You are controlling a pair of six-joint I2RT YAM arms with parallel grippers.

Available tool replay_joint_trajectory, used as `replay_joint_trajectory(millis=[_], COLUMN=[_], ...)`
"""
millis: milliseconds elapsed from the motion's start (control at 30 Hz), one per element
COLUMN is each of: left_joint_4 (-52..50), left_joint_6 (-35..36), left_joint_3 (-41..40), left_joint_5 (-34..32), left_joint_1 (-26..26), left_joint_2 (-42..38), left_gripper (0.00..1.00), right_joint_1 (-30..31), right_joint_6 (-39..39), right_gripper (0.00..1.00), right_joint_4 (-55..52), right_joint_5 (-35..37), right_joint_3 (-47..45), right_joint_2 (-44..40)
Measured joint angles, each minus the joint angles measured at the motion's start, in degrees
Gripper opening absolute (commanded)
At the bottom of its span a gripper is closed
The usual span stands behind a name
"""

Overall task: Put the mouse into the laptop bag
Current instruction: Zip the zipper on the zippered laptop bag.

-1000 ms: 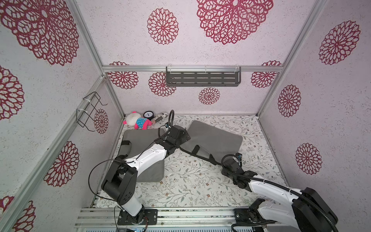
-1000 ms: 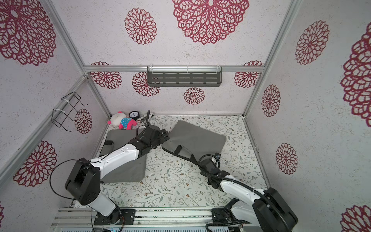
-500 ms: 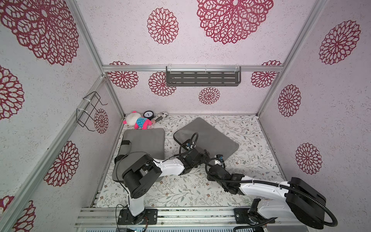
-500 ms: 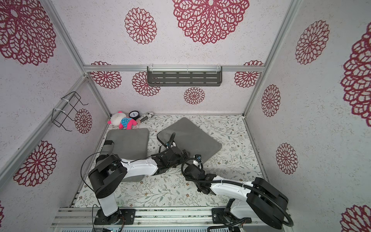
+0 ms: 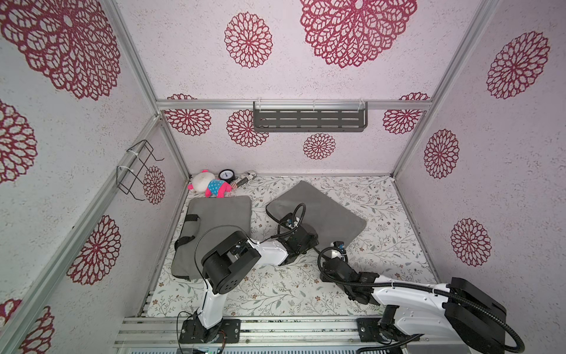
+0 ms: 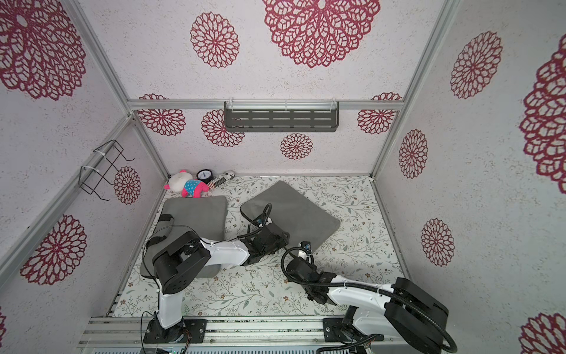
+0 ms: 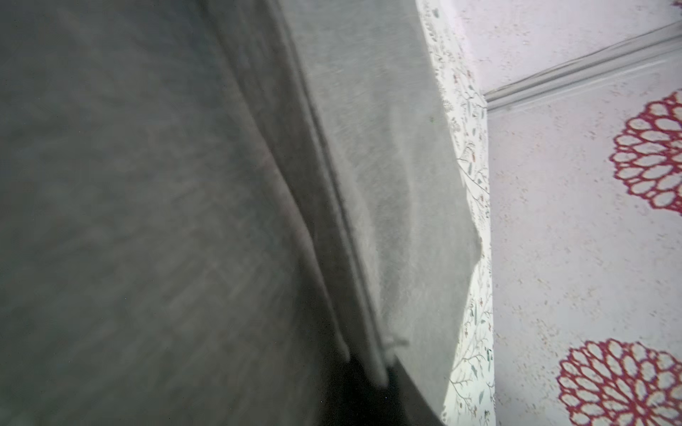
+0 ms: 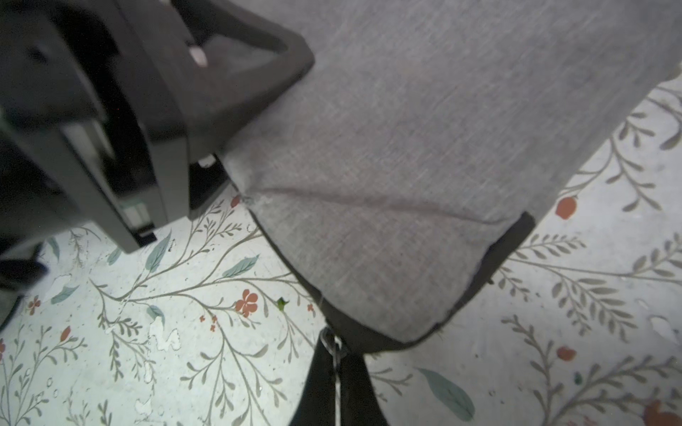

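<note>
The grey laptop bag (image 5: 321, 211) lies slantwise in the middle of the floor in both top views. My left gripper (image 5: 301, 237) is low at its near edge. The right wrist view shows one of its black fingers (image 8: 254, 62) lying on top of the fabric. The left wrist view shows folds of the bag (image 7: 387, 184) running into the jaws, so it is closing on the bag's upper layer. My right gripper (image 8: 335, 354) is shut on the metal zip pull (image 8: 329, 341) at the bag's near corner. The mouse is out of view.
A second grey bag (image 5: 214, 226) with black handles lies along the left wall. A plush toy (image 5: 211, 185), a round gauge (image 5: 227, 175) and a striped object (image 5: 245, 178) sit in the back left corner. A dark shelf (image 5: 309, 120) hangs on the back wall.
My left arm has swung from the left-hand bag to the laptop bag's near edge, and its jaws are closing from wide open. The laptop bag has turned and shifted; the right gripper stayed shut.
</note>
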Motion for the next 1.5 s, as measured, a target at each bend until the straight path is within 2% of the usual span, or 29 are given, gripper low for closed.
replay_joint_trajectory(millis=[133,400,867,900,933,1033,1067,1133,1233,1333,1400,1500], left_joint_4=[0.87,3.65,8.04,8.11,8.15,7.72,7.21,6.36,6.21,5.79,5.75,5.73], left_joint_6=[-0.85,0.2,0.22,0.22,0.24,0.68,0.63,0.63,0.2,-0.55,-0.79,-1.2], left_joint_3=[-0.28,-2.19,-4.17,-4.17,-4.17,-4.26,-4.48,-5.18,-5.79,-6.67,-6.73,-6.16], left_joint_5=[-0.2,0.46,2.86,3.04,3.17,4.15,4.35,4.37,4.48,4.39,4.24,4.79], left_joint_1=[0.42,0.79,1.36,1.36,1.36,1.55,1.55,1.53,0.79,-1.14,-3.5,-6.86], left_joint_2=[-0.46,-0.7,-0.7,-0.7,-0.7,-0.7,-0.7,-0.7,-1.73,-3.04,-3.39,-3.41], left_gripper=[0.0,0.0,0.0,0.07,0.19,0.66,0.75,0.89,0.97,0.98,0.94,0.81], right_joint_1=[0.0,-4.31,-14.8,-14.97,-15.08,-15.8,-16.02,-16.06,-15.43,-14.58,-13.7,-11.85], right_joint_6=[0.79,3.72,3.41,3.28,2.93,0.92,0.33,-1.09,-2.54,-3.3,-3.63,-4.04], right_gripper=[0.0,0.0,0.0,0.0,0.0,0.0,0.0,0.0,0.0,0.0,0.0,0.0], right_joint_4=[-0.98,-7.43,-7.82,-7.96,-7.93,-7.26,-7.08,-7.1,-6.27,-4.94,-4.0,-2.78], right_joint_5=[0.39,-0.59,-8.98,-9.29,-9.57,-10.51,-10.8,-11.26,-11.56,-11.63,-11.58,-11.32], right_joint_3=[0.04,-0.74,-1.9,-1.9,-1.97,-3.34,-4.07,-4.92,-4.96,-4.96,-4.96,-4.7], right_joint_2=[-0.37,-2.91,-8.79,-9.22,-9.53,-10.16,-10.14,-9.75,-9.09,-9.07,-8.94,-7.82])
